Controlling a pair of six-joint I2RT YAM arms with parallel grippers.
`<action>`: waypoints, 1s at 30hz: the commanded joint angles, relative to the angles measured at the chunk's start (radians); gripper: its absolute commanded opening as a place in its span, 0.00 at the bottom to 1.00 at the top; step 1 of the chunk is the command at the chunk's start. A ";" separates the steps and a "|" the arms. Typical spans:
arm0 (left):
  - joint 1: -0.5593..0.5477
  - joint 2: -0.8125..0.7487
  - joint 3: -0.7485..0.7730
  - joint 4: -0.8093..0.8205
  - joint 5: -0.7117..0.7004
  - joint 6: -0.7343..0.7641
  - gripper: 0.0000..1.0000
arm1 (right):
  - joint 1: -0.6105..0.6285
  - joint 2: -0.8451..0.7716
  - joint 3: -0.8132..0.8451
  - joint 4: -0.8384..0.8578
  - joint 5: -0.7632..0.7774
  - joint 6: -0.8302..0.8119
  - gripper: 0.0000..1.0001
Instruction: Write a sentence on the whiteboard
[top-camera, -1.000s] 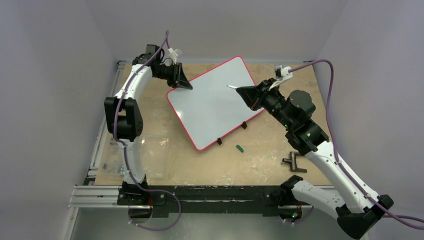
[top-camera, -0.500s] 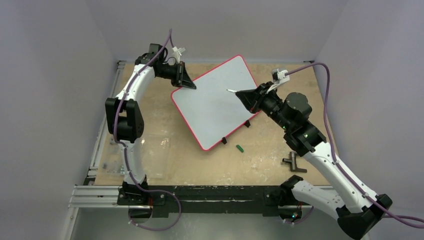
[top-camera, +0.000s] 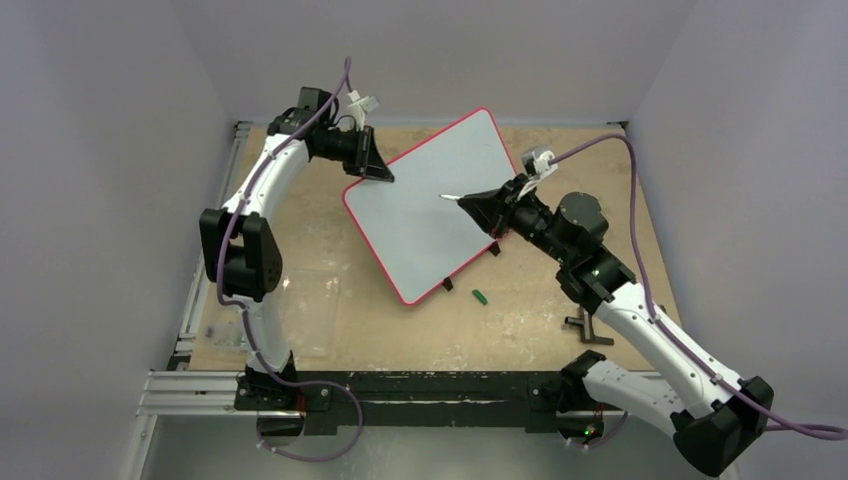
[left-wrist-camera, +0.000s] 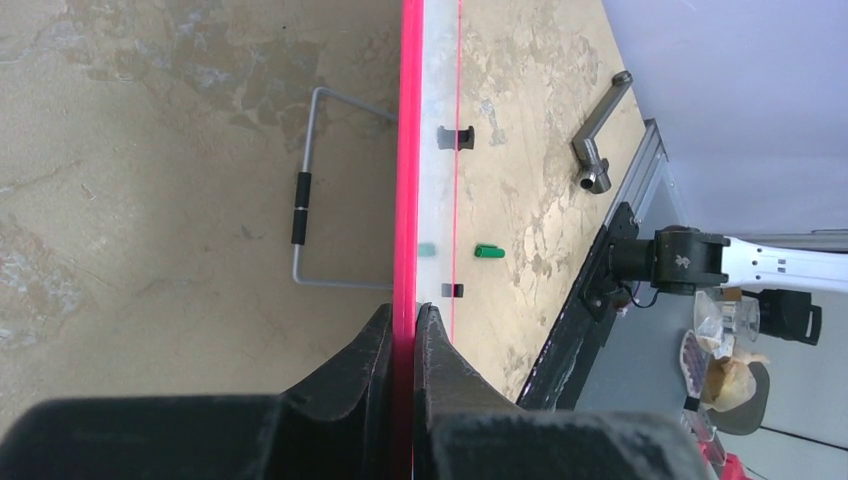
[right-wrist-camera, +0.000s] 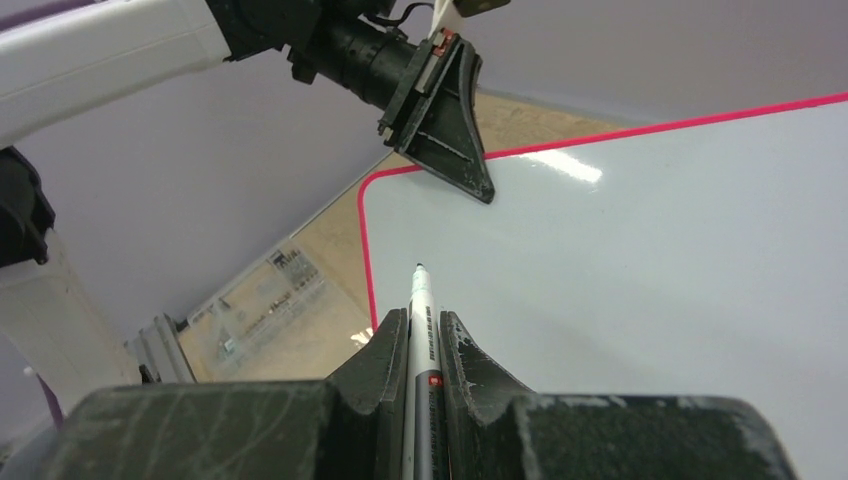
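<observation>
Left hand (left-wrist-camera: 408, 318) pinches the whiteboard (top-camera: 420, 225) by its red rim at the far left corner; right hand (right-wrist-camera: 424, 335) pinches a marker (right-wrist-camera: 420, 298), tip over the board's middle.

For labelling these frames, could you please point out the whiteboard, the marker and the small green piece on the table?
whiteboard (top-camera: 420, 215), top external view, bare white face near its middle.
marker (right-wrist-camera: 419, 300), right wrist view, white barrel just behind the tip.
small green piece (top-camera: 479, 295), top external view, its middle.

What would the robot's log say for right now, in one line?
left gripper: shut on whiteboard rim | right gripper: shut on marker | whiteboard: no writing seen
</observation>
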 joint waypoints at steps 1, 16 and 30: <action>-0.032 -0.030 -0.025 0.007 -0.185 0.113 0.00 | -0.002 0.032 -0.022 0.122 -0.124 -0.058 0.00; -0.050 -0.089 -0.067 0.036 -0.295 0.115 0.00 | 0.070 0.252 0.013 0.291 -0.174 -0.156 0.00; -0.064 -0.118 -0.086 0.038 -0.321 0.123 0.00 | 0.168 0.430 0.081 0.445 -0.076 -0.173 0.00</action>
